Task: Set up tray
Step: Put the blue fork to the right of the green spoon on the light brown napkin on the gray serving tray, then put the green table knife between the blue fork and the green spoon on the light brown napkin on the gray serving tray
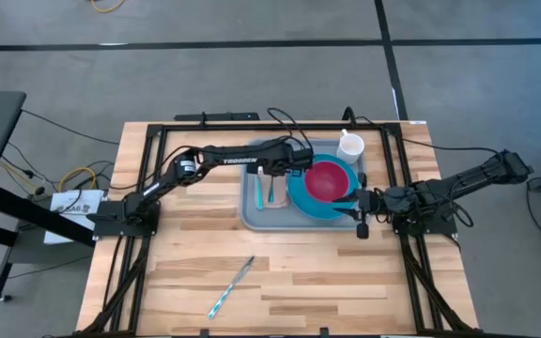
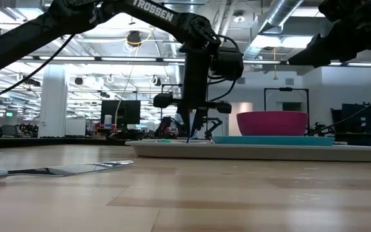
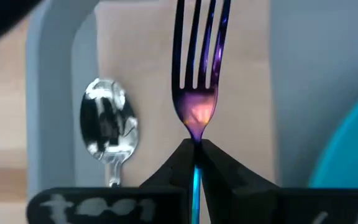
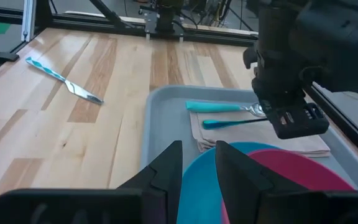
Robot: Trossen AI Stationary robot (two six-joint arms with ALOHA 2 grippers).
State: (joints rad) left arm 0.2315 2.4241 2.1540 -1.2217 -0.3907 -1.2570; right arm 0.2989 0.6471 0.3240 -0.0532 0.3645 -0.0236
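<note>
While the left gripper (image 1: 272,176) hangs over the left part of the large flat grey-blue plastic tray (image 1: 252,214), its fingers are clamped on the neck of an iridescent metal fork with a teal handle (image 3: 197,74), which lies level above a tan napkin (image 4: 303,144). A silver spoon with a teal handle (image 4: 229,107) rests on that napkin beside the fork. The tray sits at the far middle of the pale wooden desk (image 1: 186,263), between the two arms. To the right inside it is a round teal plate (image 1: 306,199) carrying a magenta bowl (image 1: 328,180). A white mug (image 1: 350,146) stands at the tray's far right corner. The right gripper (image 1: 362,203) is at the tray's right edge, its fingers slightly apart high above the plate's rim. A teal-handled knife (image 1: 231,286) lies alone on the open near part of the desk, well apart from the tray.
</note>
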